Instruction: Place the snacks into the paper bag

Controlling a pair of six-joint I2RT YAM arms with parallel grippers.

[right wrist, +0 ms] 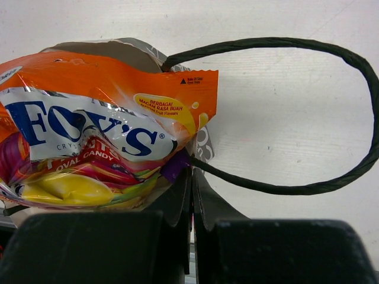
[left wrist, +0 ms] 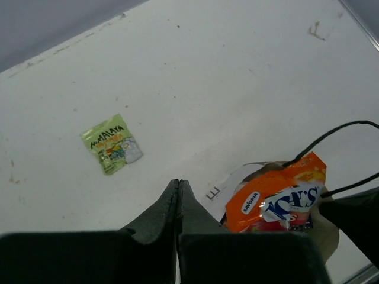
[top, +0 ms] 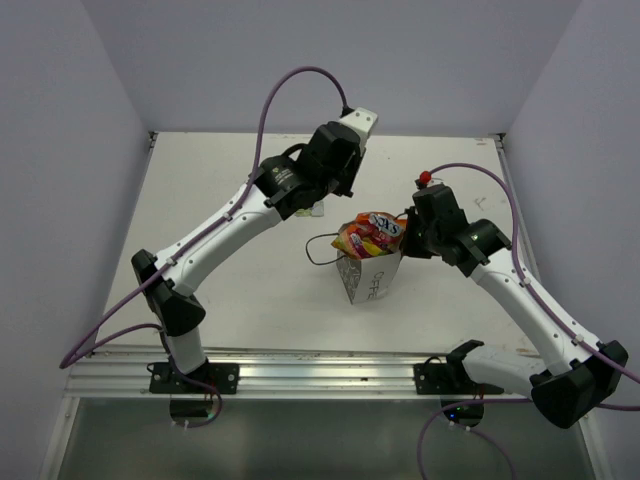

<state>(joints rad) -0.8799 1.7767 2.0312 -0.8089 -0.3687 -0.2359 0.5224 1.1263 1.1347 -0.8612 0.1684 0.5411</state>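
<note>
The white paper bag (top: 368, 282) stands upright mid-table, and its black cord handle (right wrist: 355, 106) loops out to the side. An orange FOX'S snack packet (right wrist: 100, 130) sticks out of the bag's top (top: 370, 234). A purple corner (right wrist: 177, 166) shows just under it. My right gripper (right wrist: 192, 173) is shut on the bag's rim beside the lettering (right wrist: 205, 145). A pale green packet (left wrist: 112, 144) lies flat on the table, apart from the bag (left wrist: 228, 188). My left gripper (left wrist: 179, 183) hangs above the table between the two, shut with nothing in it.
The white table (top: 230, 300) has grey walls on three sides and a metal rail (top: 320, 370) along the near edge. Purple cables (top: 300, 72) arch over both arms. A small red knob (top: 425, 179) sits by the right wrist.
</note>
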